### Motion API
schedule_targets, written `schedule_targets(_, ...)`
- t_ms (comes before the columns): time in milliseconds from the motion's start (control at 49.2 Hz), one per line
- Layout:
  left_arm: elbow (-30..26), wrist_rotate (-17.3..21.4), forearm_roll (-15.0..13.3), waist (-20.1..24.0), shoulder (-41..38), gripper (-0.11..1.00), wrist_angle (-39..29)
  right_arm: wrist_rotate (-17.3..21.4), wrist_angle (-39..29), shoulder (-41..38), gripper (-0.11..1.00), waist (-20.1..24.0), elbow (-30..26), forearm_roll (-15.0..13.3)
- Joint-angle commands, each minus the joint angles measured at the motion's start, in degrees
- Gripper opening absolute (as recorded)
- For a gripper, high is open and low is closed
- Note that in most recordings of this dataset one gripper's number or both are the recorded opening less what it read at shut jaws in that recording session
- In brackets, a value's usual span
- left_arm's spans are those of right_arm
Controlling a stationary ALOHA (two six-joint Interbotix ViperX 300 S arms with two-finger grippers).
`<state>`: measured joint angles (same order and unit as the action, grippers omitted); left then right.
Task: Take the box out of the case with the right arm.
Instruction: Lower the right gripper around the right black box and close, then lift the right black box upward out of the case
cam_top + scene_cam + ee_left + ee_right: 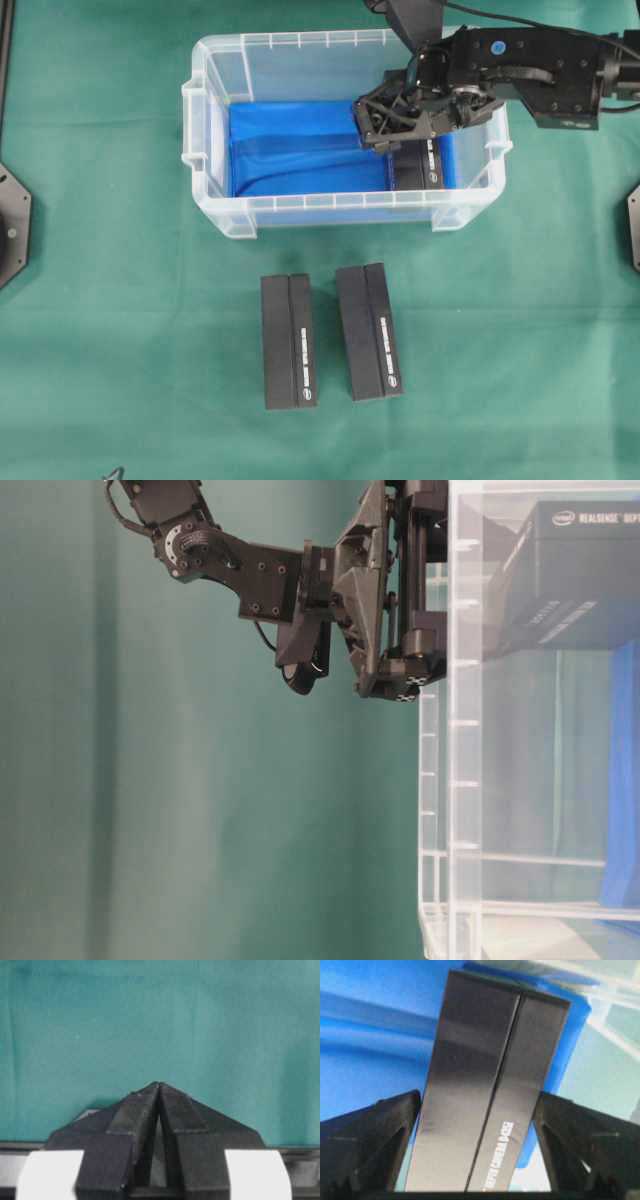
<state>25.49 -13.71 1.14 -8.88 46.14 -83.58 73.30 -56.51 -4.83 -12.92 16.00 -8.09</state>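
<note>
The clear case [215, 215] with its blue lining stands at the back middle of the green cloth. A black box [418, 165] stands at the case's right end, partly hidden under my right gripper [385, 120]. That gripper is down in the case at the box, jaws open. In the right wrist view the box [485, 1085] fills the gap between the two spread fingers of the right gripper [479, 1095]. From table level the right gripper [400, 680] reaches to the box [575, 570] inside the case [465, 780]. My left gripper [159, 1085] is shut on nothing over bare cloth.
Two more black boxes [289, 340] [369, 330] lie side by side on the cloth in front of the case. Dark arm mounts sit at the left edge [12, 225] and the right edge [634, 225].
</note>
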Motion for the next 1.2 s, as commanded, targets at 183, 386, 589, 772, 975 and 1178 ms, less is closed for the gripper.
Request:
schedule_targets(183,-0.62,0.0,0.18,-0.18,-0.18,0.0,0.26,0.26,0.18,-0.09,0.89,-0.26,0.09,1.05)
schedule_targets(386,-0.62,0.0,0.18,-0.18,-0.09,0.0,0.26,0.26,-2.72,-0.09,0.68,-0.35,-0.88,1.32)
schedule_targets(589,-0.62,-0.09,0.18,-0.18,-0.09,0.0,0.26,0.18,-4.75,-0.09,0.67,-0.26,-2.02,1.32)
schedule_targets(772,-0.62,0.0,0.18,-0.18,-0.09,0.0,0.26,0.18,-4.83,-0.09,0.67,-0.18,-2.11,1.32)
schedule_targets(975,-0.62,0.0,0.18,-0.18,-0.09,0.0,0.26,0.26,-5.8,0.35,0.67,-0.09,-2.99,1.32)
schedule_targets(1178,-0.62,0.18,0.18,-0.18,-0.09,0.0,0.26,0.26,-10.63,3.08,0.67,-0.09,-5.8,0.79)
